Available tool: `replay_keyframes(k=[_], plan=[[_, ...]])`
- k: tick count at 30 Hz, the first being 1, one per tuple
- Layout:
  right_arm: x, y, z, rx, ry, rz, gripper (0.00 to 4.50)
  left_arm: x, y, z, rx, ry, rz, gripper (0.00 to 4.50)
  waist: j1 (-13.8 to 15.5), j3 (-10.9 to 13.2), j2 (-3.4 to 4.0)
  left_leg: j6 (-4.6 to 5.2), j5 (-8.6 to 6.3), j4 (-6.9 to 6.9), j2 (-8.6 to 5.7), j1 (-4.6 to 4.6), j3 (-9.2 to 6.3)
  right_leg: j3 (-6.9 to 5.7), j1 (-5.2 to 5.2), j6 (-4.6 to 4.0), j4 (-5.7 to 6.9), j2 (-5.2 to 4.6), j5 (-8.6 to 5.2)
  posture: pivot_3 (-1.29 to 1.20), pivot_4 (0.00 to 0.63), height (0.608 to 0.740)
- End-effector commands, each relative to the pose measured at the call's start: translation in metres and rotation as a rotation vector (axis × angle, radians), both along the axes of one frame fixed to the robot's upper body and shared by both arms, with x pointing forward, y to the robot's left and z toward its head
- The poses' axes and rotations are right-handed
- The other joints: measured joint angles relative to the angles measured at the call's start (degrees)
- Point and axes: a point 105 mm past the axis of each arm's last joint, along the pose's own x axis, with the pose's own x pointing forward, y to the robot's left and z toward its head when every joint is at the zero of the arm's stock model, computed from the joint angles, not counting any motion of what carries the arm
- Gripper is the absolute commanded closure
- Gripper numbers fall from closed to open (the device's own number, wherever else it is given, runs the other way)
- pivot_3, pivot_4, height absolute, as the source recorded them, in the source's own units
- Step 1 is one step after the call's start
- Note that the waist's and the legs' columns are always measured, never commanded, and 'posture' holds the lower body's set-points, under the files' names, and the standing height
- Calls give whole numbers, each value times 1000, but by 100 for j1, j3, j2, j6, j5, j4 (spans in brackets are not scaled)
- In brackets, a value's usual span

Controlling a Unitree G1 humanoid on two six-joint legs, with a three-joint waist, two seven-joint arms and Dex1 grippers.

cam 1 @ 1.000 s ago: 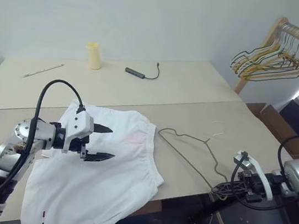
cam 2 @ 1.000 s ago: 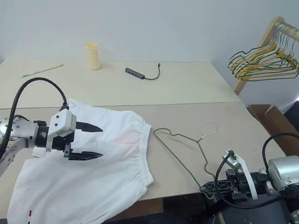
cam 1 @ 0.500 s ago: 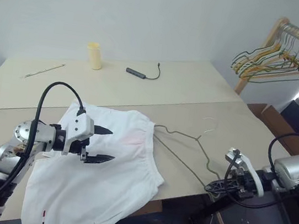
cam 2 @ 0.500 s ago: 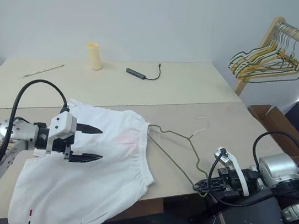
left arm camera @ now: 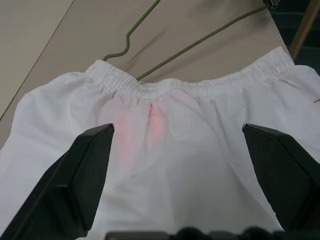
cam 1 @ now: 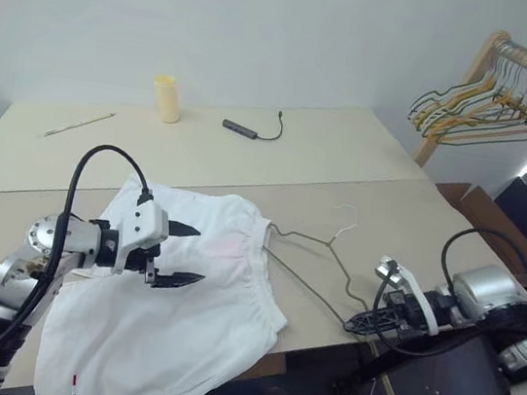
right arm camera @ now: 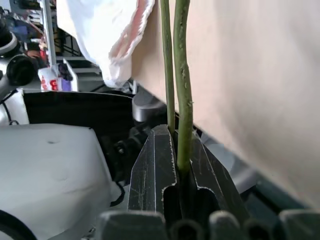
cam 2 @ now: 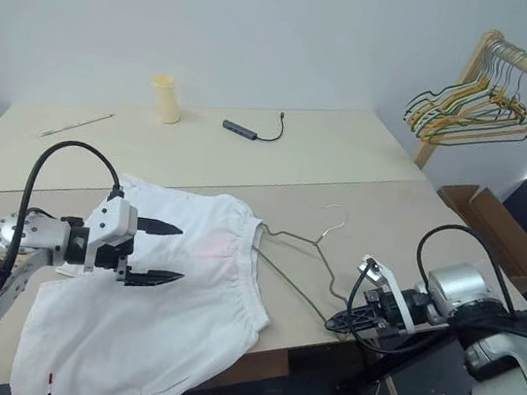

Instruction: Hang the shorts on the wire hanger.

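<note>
White shorts (cam 1: pixel 170 302) lie at your desk's (cam 1: pixel 249 161) front edge under the spread left gripper (cam 1: pixel 180 256), so keep the right gripper (cam 1: pixel 356 323) pinching the wire hanger's (cam 1: pixel 318 264) corner and steer its far end into the waistband.

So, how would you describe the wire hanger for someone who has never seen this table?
On the beige table, look just right of the white shorts. The wire hanger is held just above the table there, one corner pinched in the right gripper at the table's edge. It is single, thin and grey-olive, unlike the colourful hangers on the wooden rack.
</note>
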Motion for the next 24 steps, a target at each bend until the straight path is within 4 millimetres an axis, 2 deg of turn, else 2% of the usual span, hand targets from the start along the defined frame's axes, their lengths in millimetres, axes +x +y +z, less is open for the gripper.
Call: replay_keyframes(k=[1,6,10,13,20,24], plan=[[9,7,11,44,-40,46,4500,-1,-5,8,4,-45,-9,35,18,0,0,0,0,0,0,0,-1,0,0,-7,1,0,4,-112,0,740],[24,13,9,32,-65,36,4500,-1,-5,6,8,-45,-4,35,12,0,1,0,0,3,0,2,-2,0,1,-10,5,0,6,-100,0,740],[27,20,14,56,-86,63,4500,-1,-7,6,1,-46,-1,35,62,-1,1,0,0,4,-2,0,-6,-1,1,-13,7,-1,8,-97,0,740],[38,25,17,53,-92,25,4500,-1,-7,6,1,-48,3,35,77,-1,1,0,0,4,-2,1,-7,-2,0,-14,7,-2,9,-88,0,740],[53,24,13,40,-122,-45,4500,-3,-7,3,-3,-45,8,35,169,-2,3,0,0,7,-3,0,-10,-6,-1,-17,15,-3,10,-86,0,740],[58,26,23,94,-187,-42,4500,-3,-7,3,-3,-47,7,35,192,-2,3,0,0,9,-6,-5,-12,-8,-3,-17,15,-8,11,-92,0,740]])
